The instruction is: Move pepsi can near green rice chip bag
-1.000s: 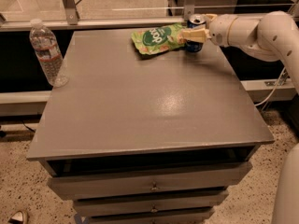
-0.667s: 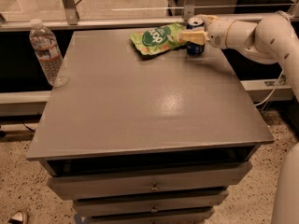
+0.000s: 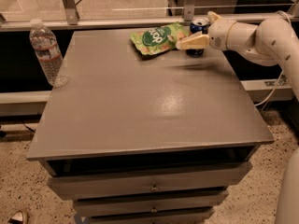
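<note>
Pepsi can (image 3: 200,26) upper right of frame, just beside green rice chip bag (image 3: 156,37).
Between gripper's open fingers, apparently standing on grey table (image 3: 140,106); seemingly near enough already, leaving only retreat.

Grey table (image 3: 140,106), matte top with a glare patch right of centre. Clear water bottle (image 3: 46,50) stands upright at its left edge, white cap on. Drawers (image 3: 149,188) under the top, small knobs. Speckled floor (image 3: 18,171) all round, white cable (image 3: 271,90) hanging at right. My gripper (image 3: 196,31) is over the table's far right corner.
</note>
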{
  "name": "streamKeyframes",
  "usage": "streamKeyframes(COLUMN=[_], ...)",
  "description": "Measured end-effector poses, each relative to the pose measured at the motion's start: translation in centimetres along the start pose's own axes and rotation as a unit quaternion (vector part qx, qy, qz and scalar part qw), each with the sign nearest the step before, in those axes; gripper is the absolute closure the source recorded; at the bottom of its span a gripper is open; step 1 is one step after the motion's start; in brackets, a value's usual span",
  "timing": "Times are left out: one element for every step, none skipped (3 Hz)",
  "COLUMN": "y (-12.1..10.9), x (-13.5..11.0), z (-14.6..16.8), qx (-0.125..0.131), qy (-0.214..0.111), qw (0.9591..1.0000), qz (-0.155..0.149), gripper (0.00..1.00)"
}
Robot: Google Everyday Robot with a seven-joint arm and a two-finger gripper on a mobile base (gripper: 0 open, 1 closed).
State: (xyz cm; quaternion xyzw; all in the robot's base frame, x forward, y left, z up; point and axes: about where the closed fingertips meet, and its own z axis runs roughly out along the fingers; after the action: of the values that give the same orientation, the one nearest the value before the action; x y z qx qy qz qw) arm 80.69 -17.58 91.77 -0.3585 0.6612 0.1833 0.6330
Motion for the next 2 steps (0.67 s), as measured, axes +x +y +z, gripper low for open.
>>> streamKeyframes(y=[0.2,0.1], x=[-1.6,-4.0], z=[-2.1,-7.0], qx=[-0.002,0.001], qy=[-0.004,0.001], qw=[0.9999,0.9991], qz=[-0.013,-0.043], gripper=[0.00,0.00])
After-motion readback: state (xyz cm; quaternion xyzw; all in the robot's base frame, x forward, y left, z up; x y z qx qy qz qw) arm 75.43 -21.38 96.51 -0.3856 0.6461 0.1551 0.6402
